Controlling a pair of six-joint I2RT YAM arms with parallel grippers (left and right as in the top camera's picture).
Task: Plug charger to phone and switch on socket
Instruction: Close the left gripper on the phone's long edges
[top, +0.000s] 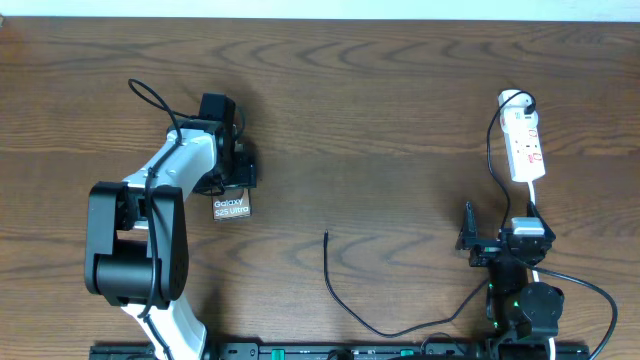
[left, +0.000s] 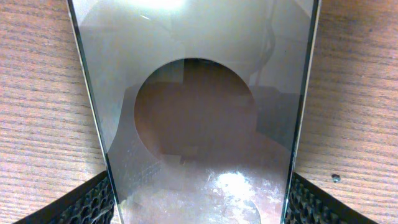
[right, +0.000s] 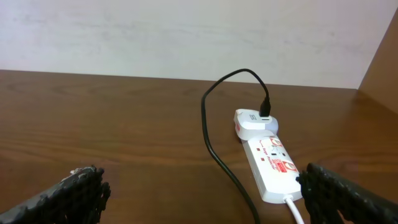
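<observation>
The phone (top: 231, 209), dark and glossy with pale "Galaxy" lettering, lies at the table's left. In the left wrist view the phone (left: 199, 112) fills the frame with its round brown patch. My left gripper (top: 234, 186) (left: 199, 208) is shut on the phone, one finger against each long edge. The socket (top: 526, 145) (right: 272, 163) is a white strip with red marks at the right. The charger cable (top: 345, 300) (right: 214, 152) runs from a white adapter (right: 255, 121) in the socket; its free plug tip (top: 326, 236) lies mid-table. My right gripper (top: 505, 238) (right: 205, 199) is open and empty, just short of the socket.
The socket's white cord (right: 297, 208) leads back under my right arm. A wall (right: 186, 31) stands behind the table's far edge. A small dark speck (left: 335, 178) lies on the wood beside the phone.
</observation>
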